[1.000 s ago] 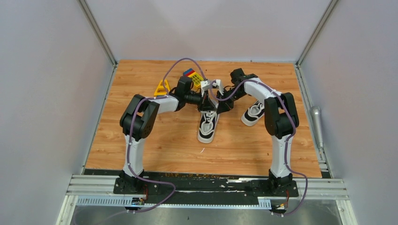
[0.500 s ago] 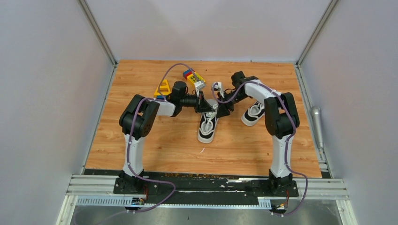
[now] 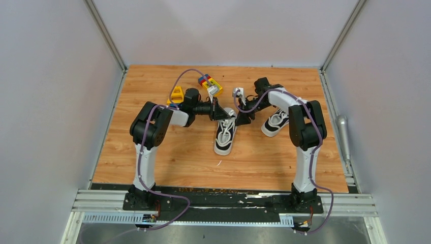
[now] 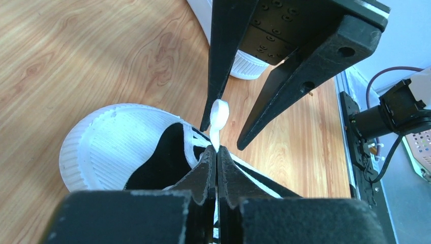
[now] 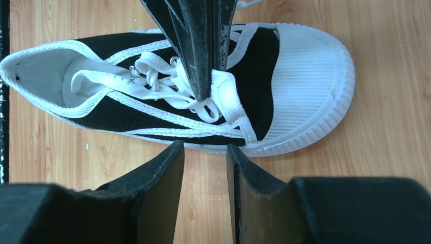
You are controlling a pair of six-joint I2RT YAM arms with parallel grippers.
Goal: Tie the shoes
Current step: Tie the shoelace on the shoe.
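One black sneaker (image 3: 225, 136) with a white toe cap lies mid-table, toe toward the back. The second shoe (image 3: 274, 122) lies to its right. My left gripper (image 3: 222, 115) is over the first shoe's front, shut on a white lace loop (image 4: 219, 114) that rises from its fingertips (image 4: 209, 158). My right gripper (image 3: 238, 120) is open and empty just beside that shoe (image 5: 167, 91), its fingers (image 5: 175, 157) over bare wood. In the right wrist view the left fingers (image 5: 203, 51) pinch the lace (image 5: 223, 89) near the toe cap.
Colourful toy blocks (image 3: 209, 84) and a yellow block (image 3: 176, 94) lie behind the left arm. A grey metal cylinder (image 3: 342, 129) lies outside the right wall rail. Walls close in the wooden table (image 3: 167, 157) on three sides.
The two wrists have drawn apart, left arm to the left and right arm to the right. The left gripper still holds the lace over the shoe.
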